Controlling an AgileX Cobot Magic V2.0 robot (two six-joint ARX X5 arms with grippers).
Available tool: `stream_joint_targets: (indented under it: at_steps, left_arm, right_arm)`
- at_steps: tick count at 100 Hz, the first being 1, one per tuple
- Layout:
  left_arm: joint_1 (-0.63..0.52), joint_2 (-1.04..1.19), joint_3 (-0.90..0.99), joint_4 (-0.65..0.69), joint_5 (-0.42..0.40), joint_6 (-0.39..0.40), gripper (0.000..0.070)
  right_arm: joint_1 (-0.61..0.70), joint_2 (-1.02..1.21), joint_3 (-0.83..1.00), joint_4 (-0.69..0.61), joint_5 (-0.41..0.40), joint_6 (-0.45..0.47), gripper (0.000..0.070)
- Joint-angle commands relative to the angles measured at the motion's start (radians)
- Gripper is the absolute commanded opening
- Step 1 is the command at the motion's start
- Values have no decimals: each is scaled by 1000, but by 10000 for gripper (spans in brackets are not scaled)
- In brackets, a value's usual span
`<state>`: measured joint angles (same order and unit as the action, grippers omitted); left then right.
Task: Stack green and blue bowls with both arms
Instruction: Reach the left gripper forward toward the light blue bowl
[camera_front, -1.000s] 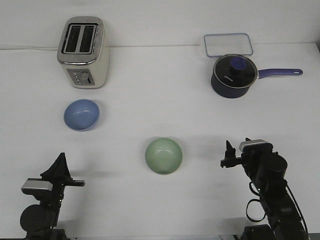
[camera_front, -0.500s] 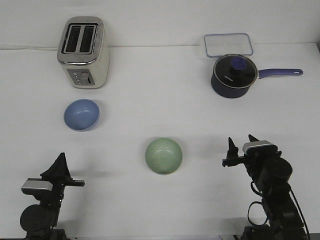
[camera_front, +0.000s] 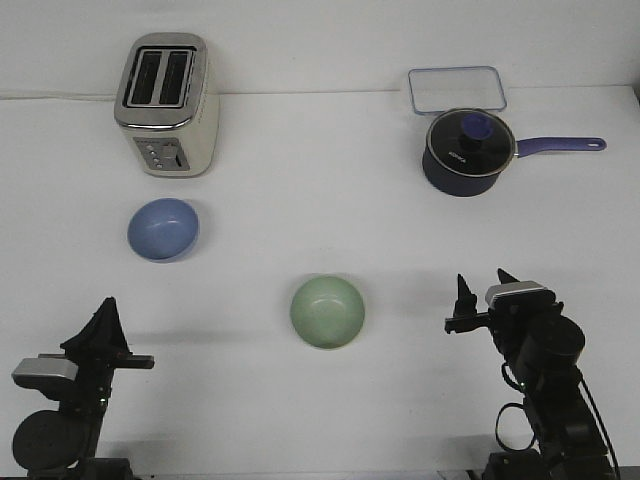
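The left arm has just shifted: its claw (camera_front: 103, 312) now sits slightly higher and further to the left edge of the front view than half a second ago, drawing away from the bowls rather than toward them. Its fingers read as one dark pointed shape from this angle, so I cannot tell whether it is open or closed; it holds nothing. The right claw (camera_front: 482, 290) has not moved in that half second. Its two tips stand apart with a clear gap between them, so it is open and empty, pointing away from the robot.

Neither bowl has moved. The blue bowl (camera_front: 163, 229) rests upright on the white tabletop (camera_front: 300, 210) in front of the toaster (camera_front: 167, 104), well beyond the left claw. The green bowl (camera_front: 327, 312) sits upright near the middle, between the two arms and closer to the right claw than to the left.

For the task, this means no grasp has begun and the stacking is not yet started. The left arm's retreat looks like a repositioning before a reach to the blue bowl. The pan (camera_front: 463, 151) and the clear tray (camera_front: 456, 88) stand at the far right, well away from both bowls.
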<state>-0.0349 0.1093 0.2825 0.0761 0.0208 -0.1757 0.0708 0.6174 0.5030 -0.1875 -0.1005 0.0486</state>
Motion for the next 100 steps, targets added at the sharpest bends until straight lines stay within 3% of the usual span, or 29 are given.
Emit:
stream_joint_targets:
  at_steps: [1,42,49,57,82,86,95,100]
  left_arm:
    - [2,63,84,-44,-6,-8,12]
    - [2,603,611,-487,0,12,12]
    - [2,685,668,-549,16,70,12]
    - [2,757,702,-589,25,113,12]
    - [2,861,711,-613,25,111,23]
    - [2,864,711,-613,25,109,73]
    - [2,864,711,-613,24,104,322]
    - [2,864,711,-613,24,104,397]
  right_arm:
    - [1,5,13,15,4,-4,480]
    - [1,5,13,16,4,0,480]
    - [1,5,13,16,5,0,480]
    - [1,5,13,16,4,0,480]
    - [1,5,13,16,4,0,480]
    - [1,5,13,16,5,0,480]
    - [1,5,13,16,5,0,480]
    - [1,5,13,16,5,0,480]
